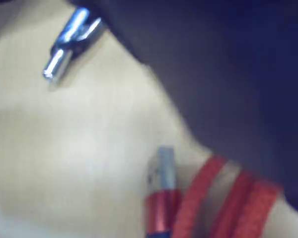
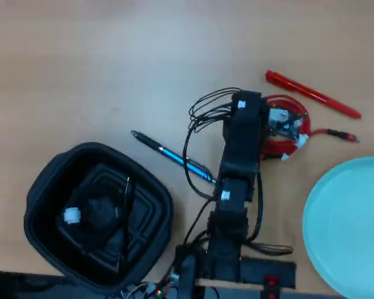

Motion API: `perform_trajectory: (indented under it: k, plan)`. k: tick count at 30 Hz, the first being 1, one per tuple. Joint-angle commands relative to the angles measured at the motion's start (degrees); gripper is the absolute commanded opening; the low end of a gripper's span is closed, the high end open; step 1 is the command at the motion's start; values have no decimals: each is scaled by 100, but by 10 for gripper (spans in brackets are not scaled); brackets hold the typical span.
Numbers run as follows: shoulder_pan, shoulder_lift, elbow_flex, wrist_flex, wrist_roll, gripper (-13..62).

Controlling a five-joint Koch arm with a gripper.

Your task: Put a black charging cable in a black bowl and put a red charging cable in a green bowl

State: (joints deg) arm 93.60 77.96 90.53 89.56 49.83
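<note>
A: Starting with the big pieces: the black bowl [image 2: 98,215] sits at the lower left of the overhead view with the black charging cable [image 2: 96,212] already coiled inside it. The green bowl [image 2: 352,224] is at the lower right, empty as far as I can see.

B: And the arm?

A: It reaches up the middle, its gripper [image 2: 285,124] directly over the red charging cable [image 2: 283,144], which lies on the wooden table [image 2: 112,62] just above the green bowl and below a red pen [image 2: 311,95]. A blue pen [image 2: 173,156] lies to the arm's left.

B: Jaws open or closed?

A: I cannot tell. The arm covers them from above, and the wrist view is blurred and dark along its right side.

B: How will the cable handle?

A: I'd judge it light and floppy, with a coil that sags or unwinds if caught by one loop. Taking several strands together near the white band looks safest.

B: What does the wrist view show?

A: Red strands [image 1: 228,198] and a plug end [image 1: 161,193] low in frame, apparently close beneath the gripper.
</note>
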Motion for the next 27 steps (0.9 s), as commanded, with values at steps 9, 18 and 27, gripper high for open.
perform_trajectory:
  k: [9,18,27]
  plan:
    - [-158,-554,-132,-483,141,452]
    - [536,-826,-114,-650,-141,452]
    - [1011,-1143,-97,-826,-501,452]
